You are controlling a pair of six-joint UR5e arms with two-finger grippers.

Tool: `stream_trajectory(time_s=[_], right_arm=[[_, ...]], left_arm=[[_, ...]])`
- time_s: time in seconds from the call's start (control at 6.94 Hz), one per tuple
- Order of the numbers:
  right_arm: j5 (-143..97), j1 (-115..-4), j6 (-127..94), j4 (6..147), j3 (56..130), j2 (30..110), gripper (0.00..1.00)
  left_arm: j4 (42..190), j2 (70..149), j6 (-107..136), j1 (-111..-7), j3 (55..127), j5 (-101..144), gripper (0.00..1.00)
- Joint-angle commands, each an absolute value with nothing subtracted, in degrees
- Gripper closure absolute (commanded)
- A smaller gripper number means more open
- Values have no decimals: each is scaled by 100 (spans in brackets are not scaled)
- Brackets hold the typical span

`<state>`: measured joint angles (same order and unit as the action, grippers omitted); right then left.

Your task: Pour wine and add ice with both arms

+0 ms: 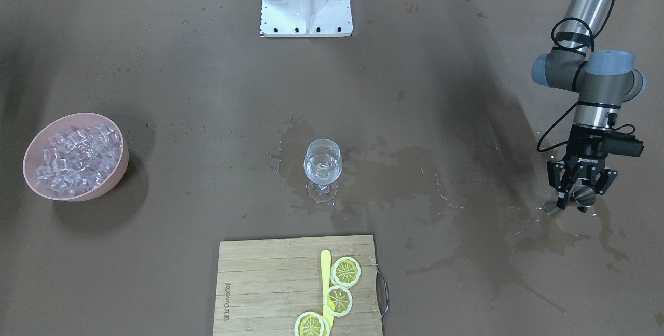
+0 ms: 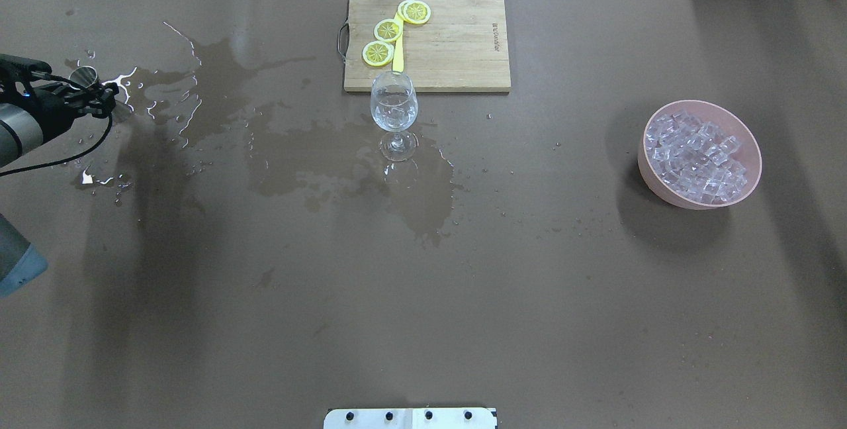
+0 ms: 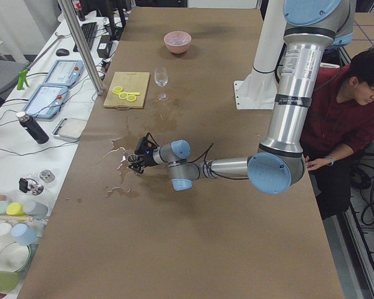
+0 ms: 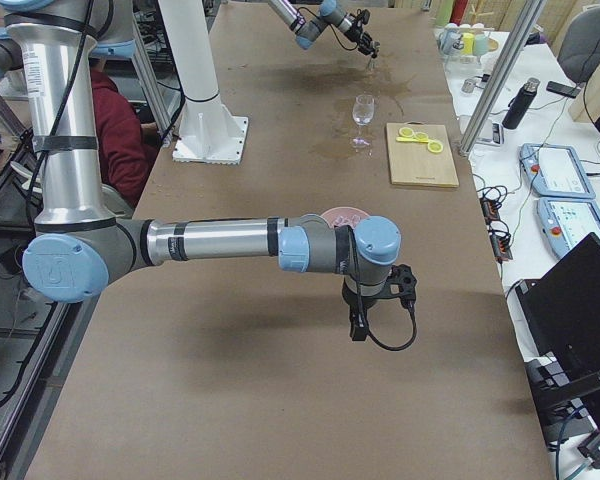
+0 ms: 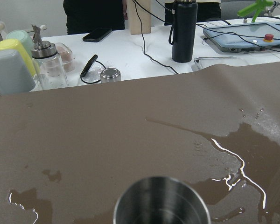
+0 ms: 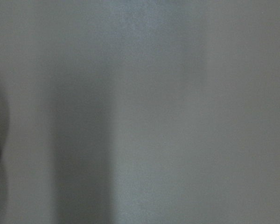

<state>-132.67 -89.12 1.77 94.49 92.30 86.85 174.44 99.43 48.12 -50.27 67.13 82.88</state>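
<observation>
A stemmed glass [image 1: 322, 165] [image 2: 394, 108] stands mid-table with a little clear wine [image 1: 321, 172] in its bowl. The ice [image 1: 78, 155] [image 2: 700, 151] fills a pink bowl [image 1: 120, 167] [image 2: 645, 167]. My left gripper [image 1: 582, 197] [image 2: 106, 95] is low at the table's end, opening, its fingers still close around the small steel cup [image 1: 585, 196] [image 5: 161, 201] standing upright between them on wet table. My right gripper [image 4: 358, 322] shows only in the exterior right view, pointing down near the pink bowl; it is open. The right wrist view is a grey blur.
A wooden board [image 1: 270, 284] [image 2: 456, 38] with lemon slices [image 1: 338, 299] and a yellow knife lies beyond the glass. Dark wet stains [image 2: 311, 151] spread from the glass to the left gripper. The white base [image 1: 306, 1] and a seated person [image 3: 349, 112] are on the robot's side.
</observation>
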Motion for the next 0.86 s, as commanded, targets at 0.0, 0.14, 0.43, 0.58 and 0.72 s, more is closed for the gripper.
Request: stream_trajectory(time_s=[0.0, 0.14, 0.43, 0.58, 0.72], right_arm=[[-13079, -8912, -33, 9457, 9307, 8666, 0], [-13078, -8912, -35, 9474, 9334, 8640, 0], [-13087, -8921, -44, 9475, 9360, 8596, 0], [-13096, -8938, -44, 9483, 9378, 8604, 0], [-13113, -9008, -35, 9483, 9387, 8613, 0]], left_arm=[[17446, 9923, 4851, -5027, 6750, 8305, 3], [17446, 9879, 4825, -5027, 6776, 8340, 2], [17411, 9635, 4825, -5045, 6959, 8794, 2], [17150, 9259, 4825, -5132, 7509, 9181, 2], [16704, 9142, 4825, -5585, 7880, 9924, 2]])
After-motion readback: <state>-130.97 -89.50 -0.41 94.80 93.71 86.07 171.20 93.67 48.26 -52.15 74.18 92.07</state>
